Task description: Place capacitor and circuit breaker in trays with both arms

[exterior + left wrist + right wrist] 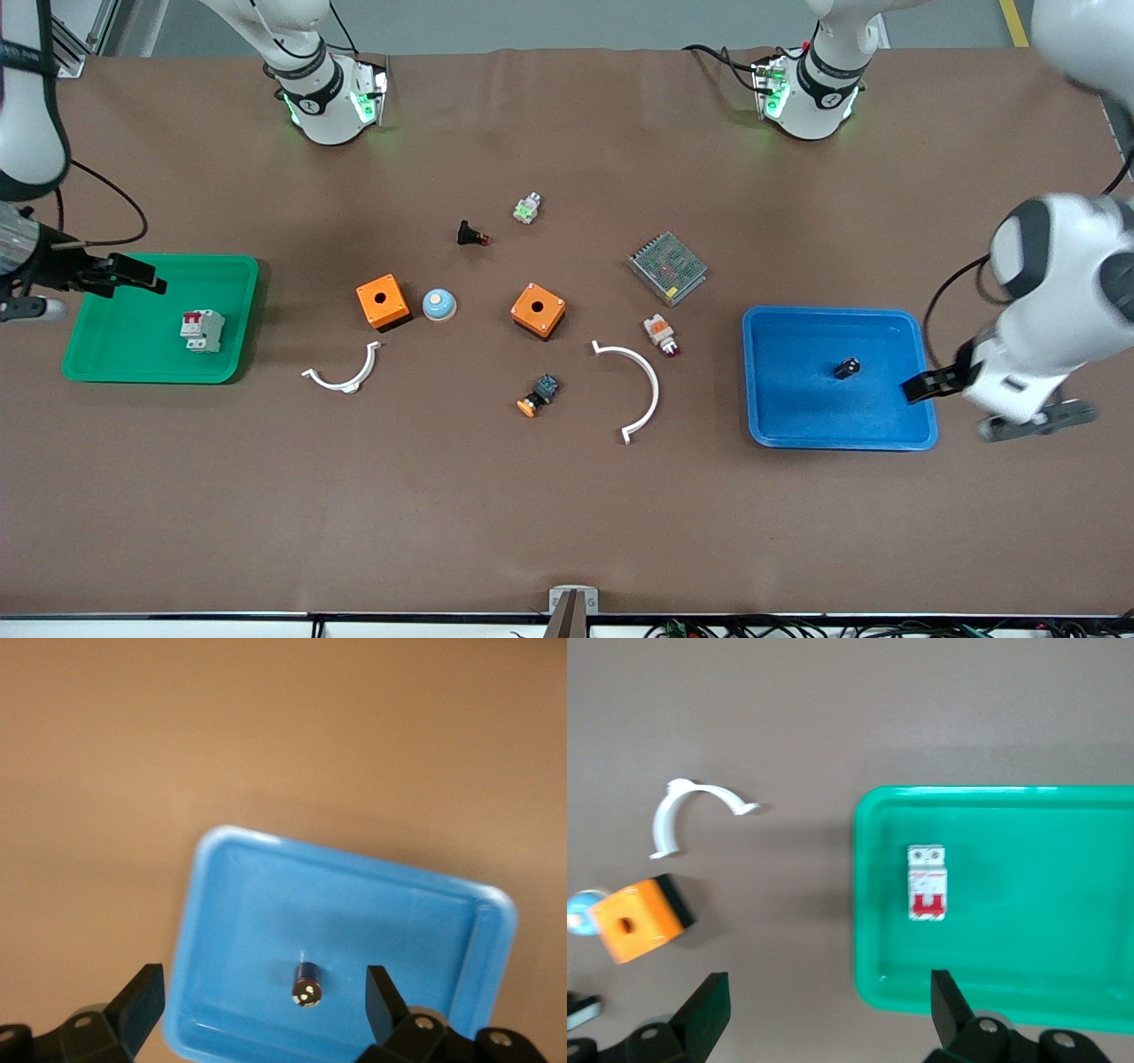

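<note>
The circuit breaker (202, 330), a white-grey block with red levers, lies in the green tray (106, 354) at the right arm's end; it also shows in the right wrist view (927, 883). My right gripper (142, 275) (828, 1010) is open and empty, over that tray's rim. The capacitor (846, 367), a tiny black cylinder, lies in the blue tray (797, 416) at the left arm's end; it also shows in the left wrist view (307, 983). My left gripper (926, 387) (263, 1010) is open and empty, over the blue tray's rim.
Between the trays lie two orange boxes (383, 301) (538, 310), a blue dome button (438, 305), two white curved clips (345, 374) (640, 390), a grey mesh power unit (667, 268), a white-and-orange part (660, 334) and several small button parts.
</note>
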Robot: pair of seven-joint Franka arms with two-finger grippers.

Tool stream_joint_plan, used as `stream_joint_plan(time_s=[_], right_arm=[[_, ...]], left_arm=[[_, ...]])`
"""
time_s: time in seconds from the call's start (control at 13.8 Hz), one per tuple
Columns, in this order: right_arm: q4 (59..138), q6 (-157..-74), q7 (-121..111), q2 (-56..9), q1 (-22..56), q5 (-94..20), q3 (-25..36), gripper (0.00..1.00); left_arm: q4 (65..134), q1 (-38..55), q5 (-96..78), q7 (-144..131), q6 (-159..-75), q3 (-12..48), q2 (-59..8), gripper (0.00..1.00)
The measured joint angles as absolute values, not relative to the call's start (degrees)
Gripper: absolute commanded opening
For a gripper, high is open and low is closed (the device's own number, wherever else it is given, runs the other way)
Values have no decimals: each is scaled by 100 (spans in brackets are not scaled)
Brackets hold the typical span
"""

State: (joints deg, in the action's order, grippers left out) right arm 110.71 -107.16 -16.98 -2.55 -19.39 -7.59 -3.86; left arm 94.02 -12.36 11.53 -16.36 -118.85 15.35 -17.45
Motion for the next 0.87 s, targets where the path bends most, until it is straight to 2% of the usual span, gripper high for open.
stream_joint_plan(time_s=[0.22,0.44,0.65,0.87], right_arm=[[10174,-9796,-1457,-229,-1774,-760,-392,100],[9513,-9159,-1388,-206,-1603,-735,-393,100],[9352,-9059,-617,-55,-1429,-728,-416,100],[9368,-9019,299,228,-1036,-654,-501,100]], left_arm=[[9126,-1235,1127,-1518,-10925,1591,-888,100],[8862,-1232,1009,-1406,-9967,1664,-574,100],[8829,-1179,589,-1095,-9447,1622,-307,100],[8847,-623,441,-919,-9057,1140,-1,100]])
